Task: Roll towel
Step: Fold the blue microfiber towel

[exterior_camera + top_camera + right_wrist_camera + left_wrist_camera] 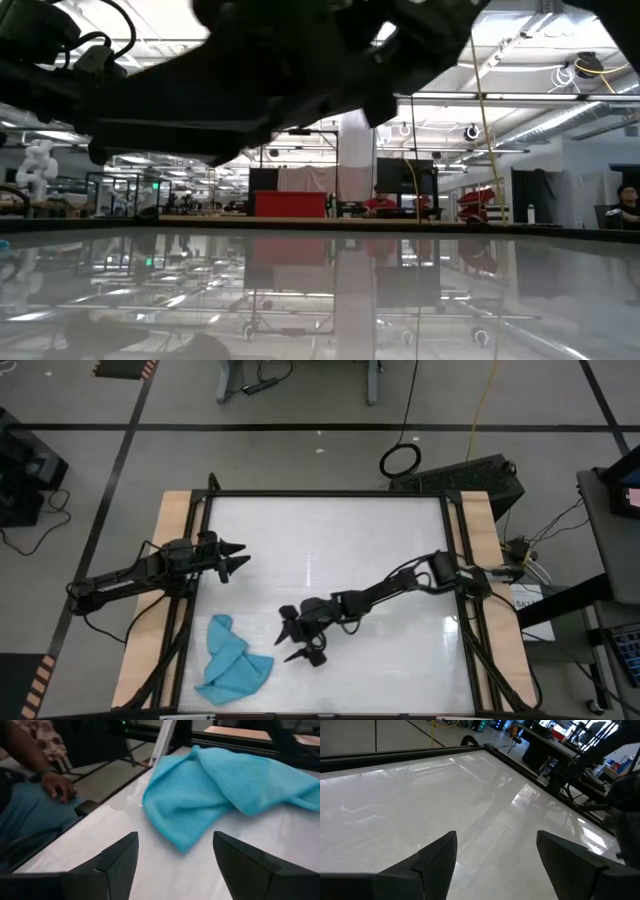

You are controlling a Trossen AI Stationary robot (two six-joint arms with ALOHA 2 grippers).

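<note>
Clearly the cloth must be flattened before any rolling: judging by the high view, the towel (232, 667) lies crumpled, folded over itself, near the tabletop's (330, 530) front-left corner. The right gripper (299, 637) hangs just beside it toward the middle of the front edge, its fingers spread wide and empty, not touching the cloth. The left gripper (237, 558) waits near the left edge, well apart from the towel, also spread and holding nothing. A good move, I judge, is to pinch one loose corner low and draw it outward so the folds open.

From the low view only dark arm shapes cross the top; the towel does not show.

Through the left wrist view, bare tabletop lies ahead of the open fingers (435, 860).

Through the right wrist view, the towel (220, 790) sits close ahead of the gaping fingers (117, 862), its nearest fold pointing between them. A person's hand (57, 785) rests beyond the table edge.
</note>
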